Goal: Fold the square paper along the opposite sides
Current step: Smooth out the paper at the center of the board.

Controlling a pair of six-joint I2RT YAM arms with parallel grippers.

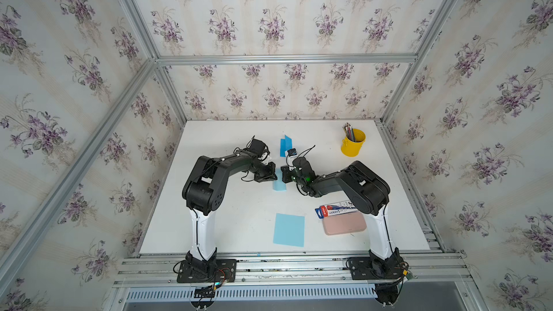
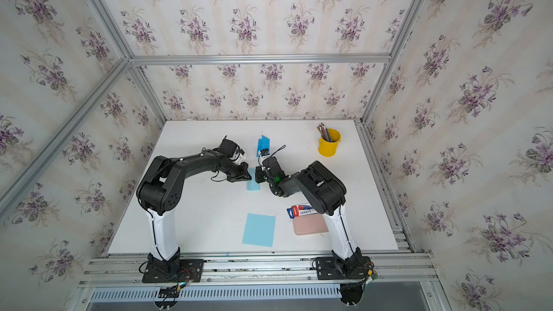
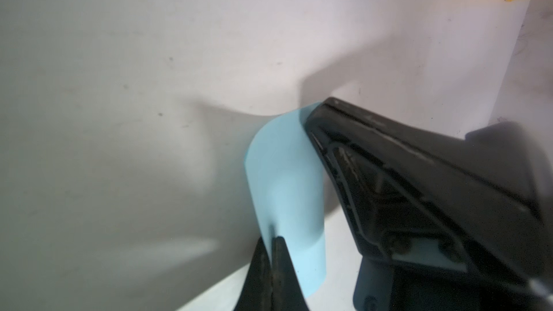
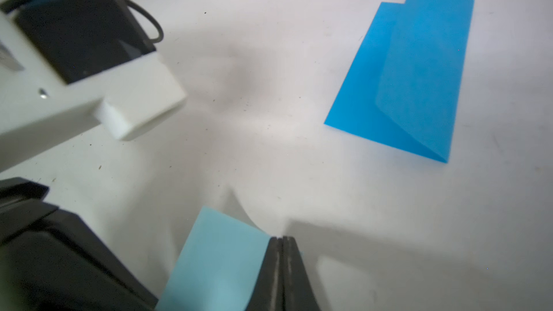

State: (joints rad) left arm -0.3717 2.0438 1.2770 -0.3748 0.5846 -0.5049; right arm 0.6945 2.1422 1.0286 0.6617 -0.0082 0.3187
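The paper (image 1: 279, 186) was a pale blue sheet held up off the middle of the table (image 1: 239, 219), between the two arms. In the left wrist view the paper (image 3: 284, 181) bowed over in a smooth arch with no crease in it yet.

It looked thin, light and limp. It would bend at the slightest push, slip easily on the smooth top, and keep any stray crease or crumple. The safest holds were probably at its edges or corners, so the opposite sides could be brought together squarely.

The left gripper (image 3: 273, 239) was closed, pinching one edge of the sheet between its tips. The right gripper (image 4: 281, 239) was likewise clamped tight on the sheet's edge, its jaws showing no gap. The two stood close together and nearly faced each other.

Farther out, a flat sheet (image 1: 288, 230) of the same colour lay near the front edge. A darker folded sheet (image 4: 404, 85) sat beyond the grippers. A yellow cup (image 1: 353, 143) of pencils stood at the far right, well apart.
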